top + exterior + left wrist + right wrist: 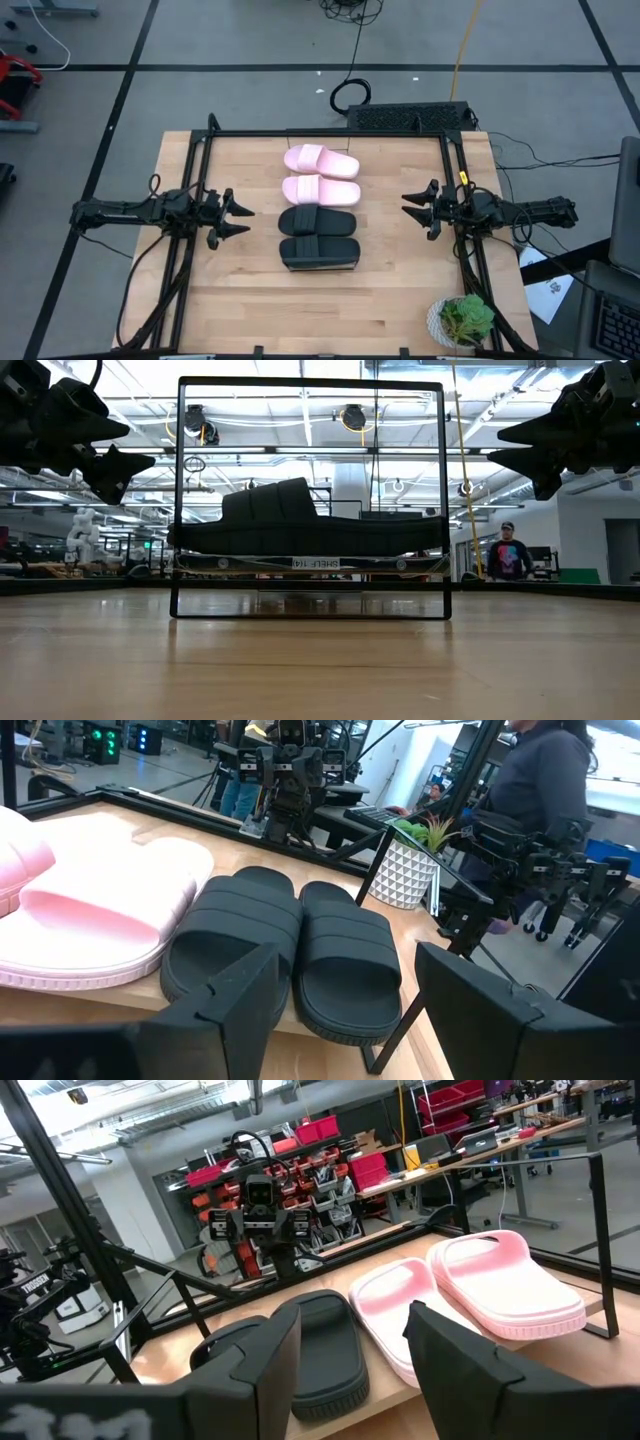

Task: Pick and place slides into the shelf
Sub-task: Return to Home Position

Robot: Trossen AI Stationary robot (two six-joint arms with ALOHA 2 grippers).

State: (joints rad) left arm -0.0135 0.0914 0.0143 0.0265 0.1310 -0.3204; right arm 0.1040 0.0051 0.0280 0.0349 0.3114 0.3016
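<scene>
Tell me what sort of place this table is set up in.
Most likely a robotics lab or workshop: red storage bins sit on racks, workbenches with gear stand in the background, and a high industrial ceiling shows exposed beams and lights.

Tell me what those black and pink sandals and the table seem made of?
The black slides look like matte moulded foam or rubber: dull surface, ribbed straps. The pink slides look similar, but smooth. The tabletop looks like pale wood, with plank lines.
</scene>
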